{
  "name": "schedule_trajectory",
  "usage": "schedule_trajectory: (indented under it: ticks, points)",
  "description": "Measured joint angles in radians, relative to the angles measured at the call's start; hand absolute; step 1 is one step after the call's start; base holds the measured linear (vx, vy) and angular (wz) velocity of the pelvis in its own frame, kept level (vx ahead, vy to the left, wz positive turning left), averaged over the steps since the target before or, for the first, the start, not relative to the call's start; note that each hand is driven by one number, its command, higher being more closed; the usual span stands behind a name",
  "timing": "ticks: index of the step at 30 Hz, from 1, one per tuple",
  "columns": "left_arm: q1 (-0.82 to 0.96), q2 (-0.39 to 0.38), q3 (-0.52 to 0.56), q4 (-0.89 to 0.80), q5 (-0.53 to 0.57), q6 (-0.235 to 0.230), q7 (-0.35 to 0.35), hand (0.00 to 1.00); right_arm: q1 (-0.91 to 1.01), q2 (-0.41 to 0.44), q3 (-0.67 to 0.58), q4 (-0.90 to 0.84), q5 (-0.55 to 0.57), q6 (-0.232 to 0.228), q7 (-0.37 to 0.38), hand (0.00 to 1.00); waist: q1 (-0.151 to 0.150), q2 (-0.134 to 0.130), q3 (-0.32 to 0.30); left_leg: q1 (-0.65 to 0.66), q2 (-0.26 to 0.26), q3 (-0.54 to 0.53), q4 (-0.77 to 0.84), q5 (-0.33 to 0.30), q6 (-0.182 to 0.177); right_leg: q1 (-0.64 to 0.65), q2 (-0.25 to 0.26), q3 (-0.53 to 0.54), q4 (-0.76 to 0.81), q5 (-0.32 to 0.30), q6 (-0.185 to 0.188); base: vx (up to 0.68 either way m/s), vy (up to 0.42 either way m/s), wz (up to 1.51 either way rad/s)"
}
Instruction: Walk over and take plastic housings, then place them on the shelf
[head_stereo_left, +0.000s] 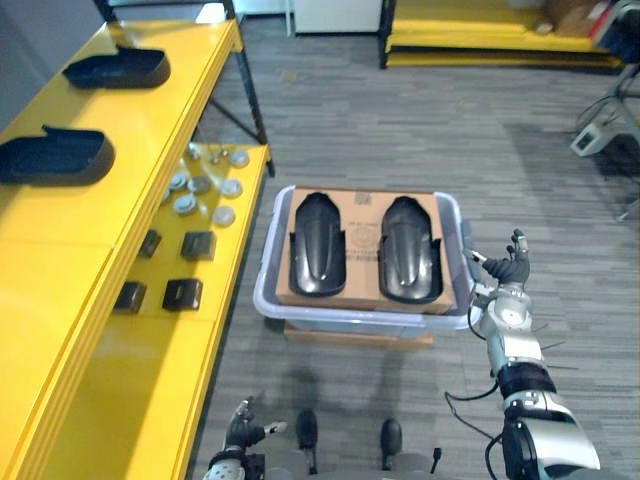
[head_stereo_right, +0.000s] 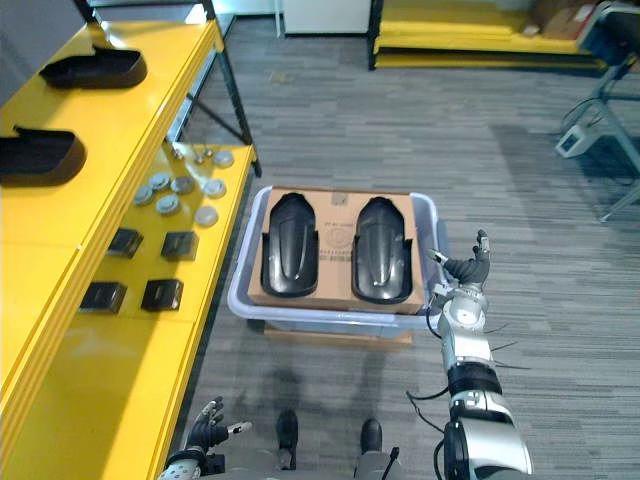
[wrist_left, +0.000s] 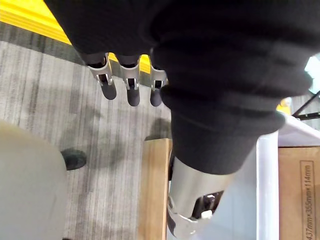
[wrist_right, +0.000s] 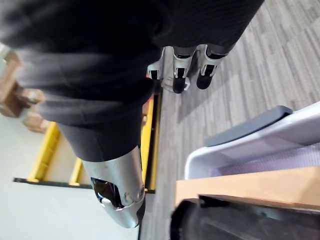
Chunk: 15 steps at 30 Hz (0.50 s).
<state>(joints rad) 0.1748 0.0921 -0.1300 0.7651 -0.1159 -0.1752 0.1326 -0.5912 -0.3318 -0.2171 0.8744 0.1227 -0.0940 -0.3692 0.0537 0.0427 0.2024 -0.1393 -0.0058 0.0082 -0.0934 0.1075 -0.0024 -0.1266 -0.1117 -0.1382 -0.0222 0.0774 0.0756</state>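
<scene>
Holding nothing, the right hand (head_stereo_left: 509, 270) is lifted just beside the bin (head_stereo_left: 262, 292), fingers spread apart.
Two black housings (head_stereo_left: 318, 245) are laid on cardboard (head_stereo_left: 362, 215) inside it; the left hand (head_stereo_left: 240, 432) is held low, fingers loose.

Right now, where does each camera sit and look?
Left eye view: on the head, looking down at the bin holding two housings on cardboard, yellow shelf left; left hand low, right hand by the bin.
Right eye view: beside it, same scene.
Left wrist view: on the left wrist, past its open hand to floor and bin corner.
Right wrist view: on the right wrist, past its open hand to bin rim and one of the housings.
Both wrist views share the bin and cardboard.
</scene>
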Motion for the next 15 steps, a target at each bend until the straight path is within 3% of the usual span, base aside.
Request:
schedule_trajectory:
  ticks: [7, 8, 15]
  points:
    - [-0.020, 0.004, -0.029, -0.023, -0.022, -0.012, 0.013, 0.00, -0.133, -0.043, 0.000, 0.165, 0.064, 0.017, 0.001, 0.00, 0.016, 0.018, 0.055, -0.063, -0.005, -0.039, 0.000, 0.026, 0.008, -0.040, -0.001, -0.039, -0.003, 0.006, -0.001, 0.02, -0.002, 0.17]
    - [-0.027, 0.005, -0.031, -0.024, -0.024, -0.014, 0.021, 0.00, -0.159, -0.051, 0.001, 0.186, 0.067, 0.018, 0.001, 1.00, 0.017, 0.021, 0.071, -0.069, -0.006, -0.040, 0.000, 0.028, 0.009, -0.046, -0.001, -0.040, -0.003, 0.006, -0.002, 0.06, -0.012, 0.04]
    - [-0.058, 0.011, -0.043, -0.026, -0.029, -0.026, 0.026, 0.00, -0.243, -0.106, 0.032, 0.288, 0.067, 0.031, 0.000, 1.00, 0.017, 0.023, 0.127, -0.096, -0.010, -0.058, -0.001, 0.032, 0.009, -0.066, -0.003, -0.054, -0.005, 0.007, -0.003, 0.06, -0.015, 0.05]
